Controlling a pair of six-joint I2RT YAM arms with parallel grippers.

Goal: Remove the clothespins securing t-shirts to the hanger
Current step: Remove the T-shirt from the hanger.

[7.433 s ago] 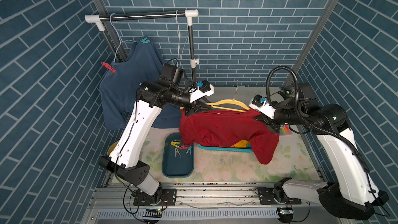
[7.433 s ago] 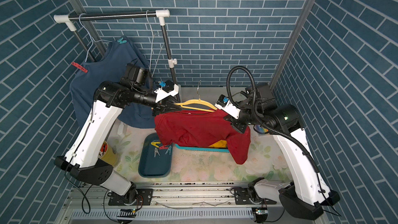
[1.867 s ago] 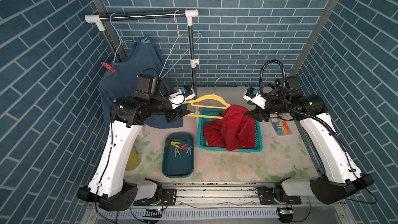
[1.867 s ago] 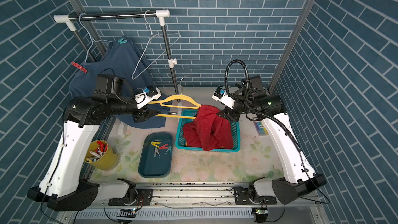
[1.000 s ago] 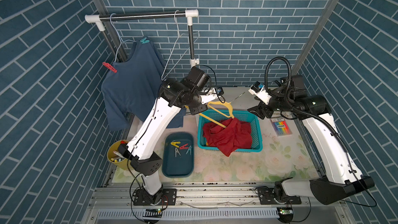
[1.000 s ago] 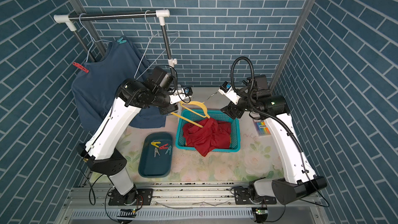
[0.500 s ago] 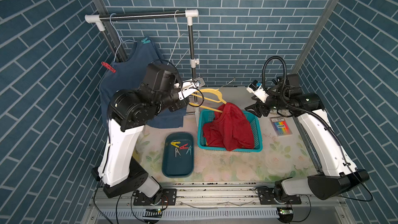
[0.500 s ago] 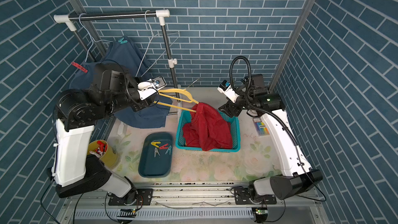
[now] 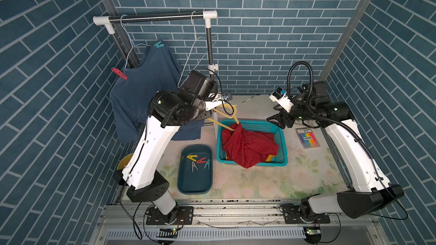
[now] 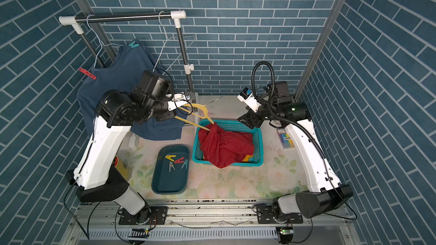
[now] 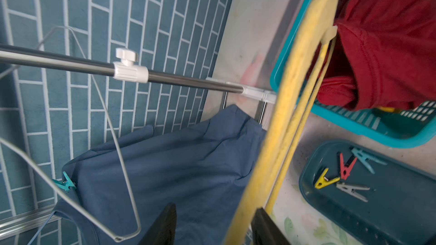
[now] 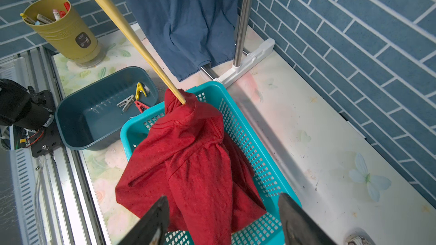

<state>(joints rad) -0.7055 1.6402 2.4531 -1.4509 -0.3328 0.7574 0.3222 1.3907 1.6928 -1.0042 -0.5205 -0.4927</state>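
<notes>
The table (image 9: 259,180) carries a clothes rack (image 9: 153,16) at its far left corner. From the rack a slate blue t-shirt (image 9: 139,95) hangs limp on a thin wire hanger. Right of the rack's foot sits a teal basket (image 9: 284,147). A dark red t-shirt (image 9: 247,147) is heaped in it and spills over the near rim, with a strip of orange-yellow t-shirt (image 9: 271,157) showing underneath. A dark tray (image 9: 194,185) lies just beside the basket. The left hand (image 11: 213,222) holds a yellow hanger (image 12: 131,36) up at a tilt, its low end caught in a fold of the red cloth. The right hand (image 12: 223,206) hovers over the basket's far side, fingers spread wide and empty. Four loose clothespins (image 9: 198,161) lie in the tray. Two more grip the blue shirt's shoulders, a teal clothespin (image 9: 158,44) on the far one and a red clothespin (image 9: 119,73) on the near one. I'd guess these pins are light, stiff and springy. I would pinch the splayed tail ends to open the bite, then draw the pin off. The shirt and wire hanger will likely swing and give under any push, so they want steadying.
</notes>
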